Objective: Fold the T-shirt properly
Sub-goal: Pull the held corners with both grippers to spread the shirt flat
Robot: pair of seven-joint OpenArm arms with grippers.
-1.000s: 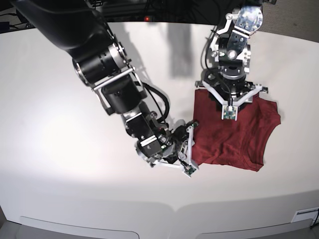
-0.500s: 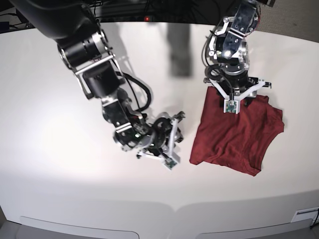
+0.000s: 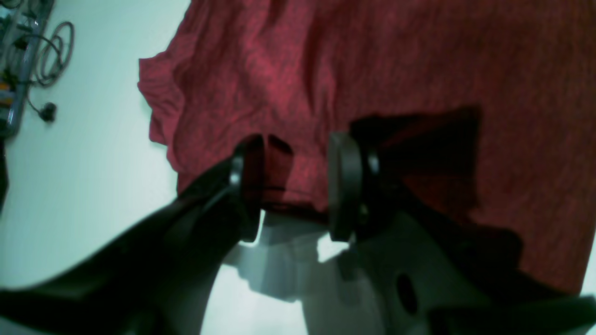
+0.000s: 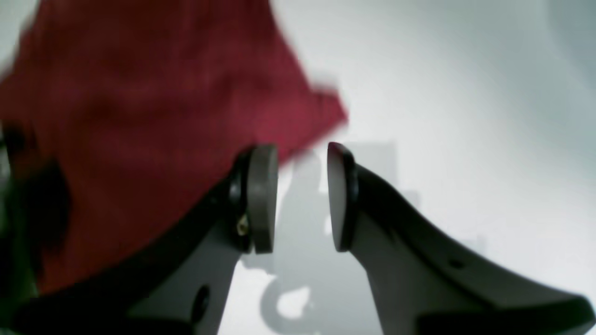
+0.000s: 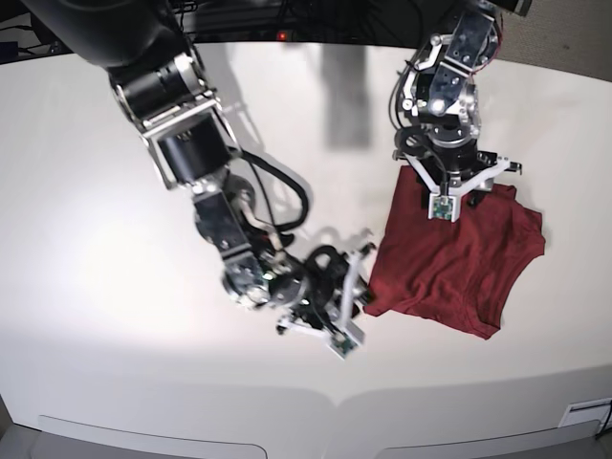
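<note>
The maroon T-shirt (image 5: 449, 258) lies folded into a compact, wrinkly shape on the white table (image 5: 115, 287), right of centre. My left gripper (image 5: 445, 186) hangs over its far edge. In the left wrist view this gripper (image 3: 295, 186) is open, its fingers (image 3: 344, 186) straddling the shirt's hem (image 3: 288, 195) with fabric below the gap. My right gripper (image 5: 356, 298) is moving in the air at the shirt's near left corner. In the right wrist view it (image 4: 298, 195) is open and empty over bare table, just short of the blurred shirt corner (image 4: 321, 111).
Cables and a plug (image 3: 46, 60) lie at the table's far edge in the left wrist view. The table's front edge (image 5: 335, 402) runs along the bottom of the base view. White table surface surrounds the shirt on all sides.
My right arm drew back left from the shirt, then swung back in toward its near left corner. The shirt stayed in about the same place. My left gripper has stayed over the far edge.
</note>
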